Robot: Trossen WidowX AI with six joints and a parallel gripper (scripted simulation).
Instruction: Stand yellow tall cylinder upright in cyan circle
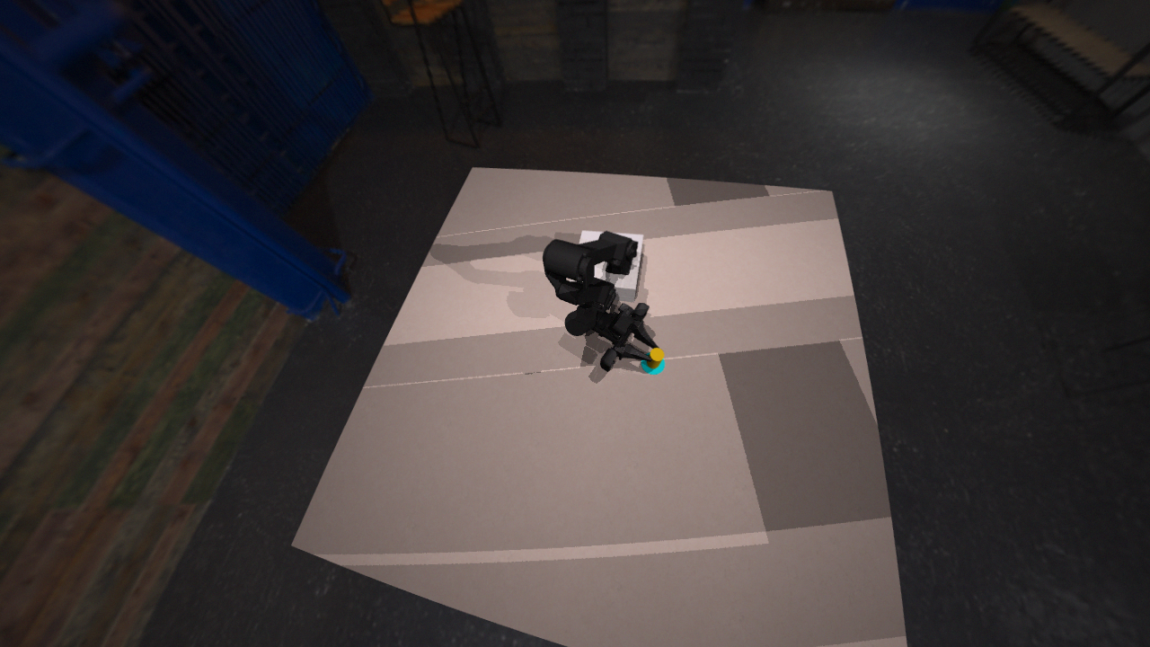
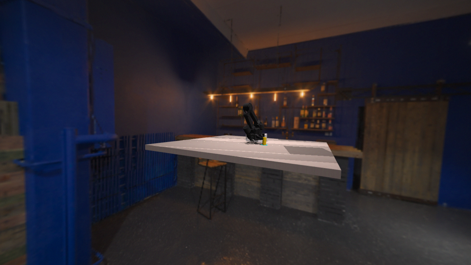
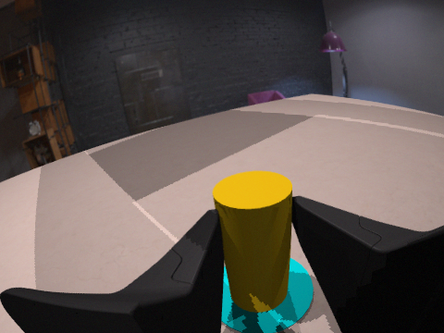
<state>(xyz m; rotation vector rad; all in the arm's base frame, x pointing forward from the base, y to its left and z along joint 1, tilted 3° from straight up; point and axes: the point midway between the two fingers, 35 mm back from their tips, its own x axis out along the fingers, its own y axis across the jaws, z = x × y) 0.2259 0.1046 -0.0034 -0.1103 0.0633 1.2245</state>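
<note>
Yellow cylinder (image 3: 254,240) stood upright on cyan circle (image 3: 295,302), desk (image 3: 92,240) beneath; jaws partly closed, gripping cylinder's sides.

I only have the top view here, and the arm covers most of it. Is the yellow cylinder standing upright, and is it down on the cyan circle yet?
Observer: In the wrist view the yellow cylinder stands upright, its lower end over the cyan circle.
Operator: Is it centered on the circle?
Observer: Not quite. More cyan shows on one side of it in the wrist view, but its foot lies within the disc.
Operator: Is the gripper holding it?
Observer: Yes, the gripper is shut on it, a finger pressed against each side.
Operator: Is it touching the table?
Observer: The exterior view shows its base at table level; I cannot confirm contact.
</note>
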